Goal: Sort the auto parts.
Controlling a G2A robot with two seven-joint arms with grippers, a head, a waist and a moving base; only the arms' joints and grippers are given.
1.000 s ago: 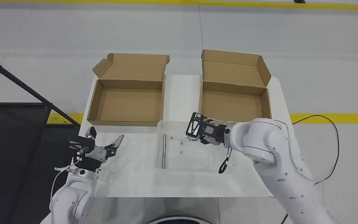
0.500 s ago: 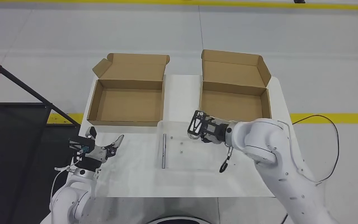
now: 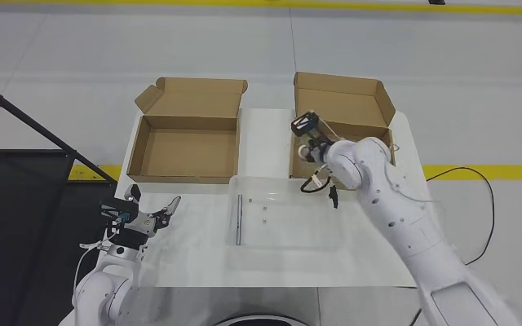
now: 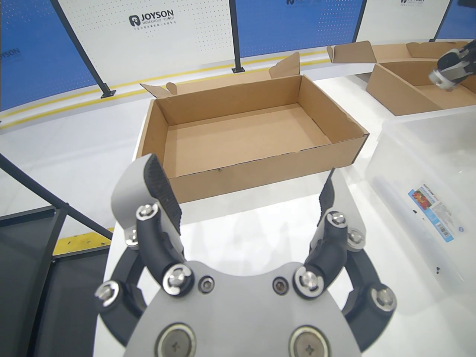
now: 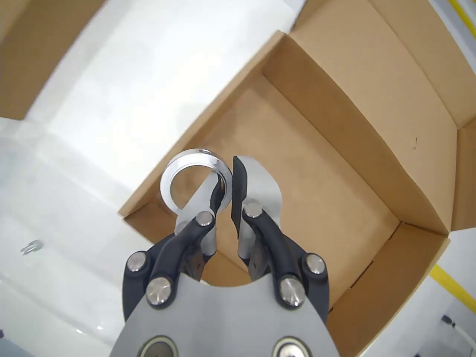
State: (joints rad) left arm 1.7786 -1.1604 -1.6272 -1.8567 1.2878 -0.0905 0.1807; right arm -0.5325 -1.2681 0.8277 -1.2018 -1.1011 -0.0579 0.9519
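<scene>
At the left, the left gripper is held over the table with its fingers spread wide and nothing between them. No part is seen yet in the left brown cardboard box. In the clear plastic bin in front of the boxes, a long grey metal rod and a few small pieces are left to be sorted. Over a corner of the right brown cardboard box, a silver metal ring is pinched by its rim in the right gripper and not yet released. The sorting is judged barely begun.
</scene>
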